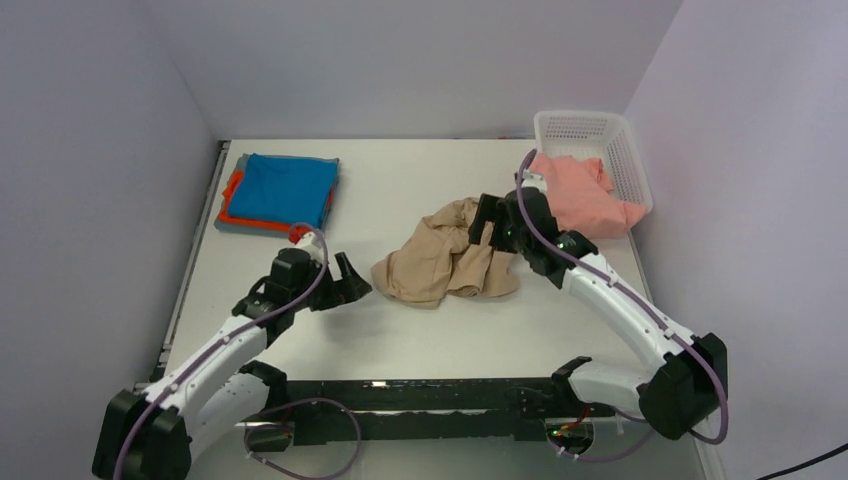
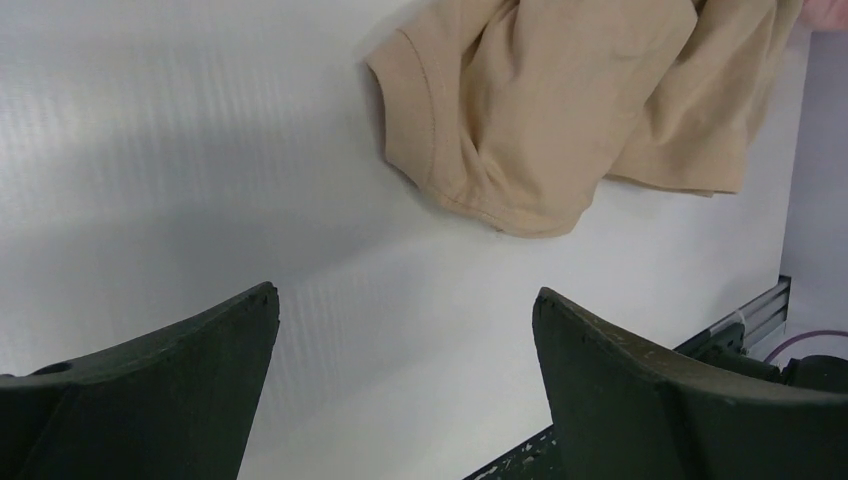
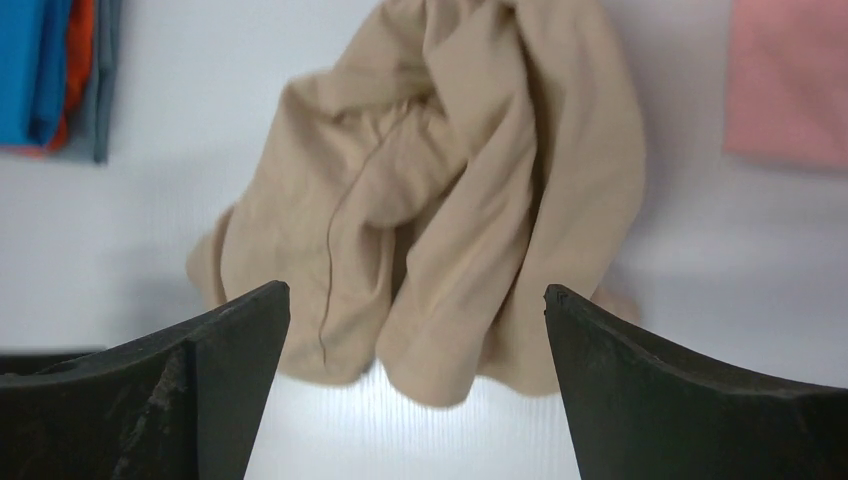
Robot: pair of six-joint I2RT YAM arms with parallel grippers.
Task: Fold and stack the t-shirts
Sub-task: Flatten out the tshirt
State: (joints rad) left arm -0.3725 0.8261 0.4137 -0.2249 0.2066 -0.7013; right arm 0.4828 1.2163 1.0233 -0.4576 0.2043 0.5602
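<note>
White desk (image 1: 420, 340) carries the crumpled tan t-shirt (image 1: 440, 262) at its middle, lying longways left to right. Over its right end hovers the right tool (image 1: 487, 228), jaws wide and empty; the left tool (image 1: 345, 285), equally wide and empty, sits near its left hem.

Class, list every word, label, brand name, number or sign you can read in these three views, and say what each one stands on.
None: no text can be read in any view.
The tan t-shirt, the folded blue t-shirt, the pink t-shirt, the white basket and the table all look plain, with no print, tag or sticker showing.
</note>
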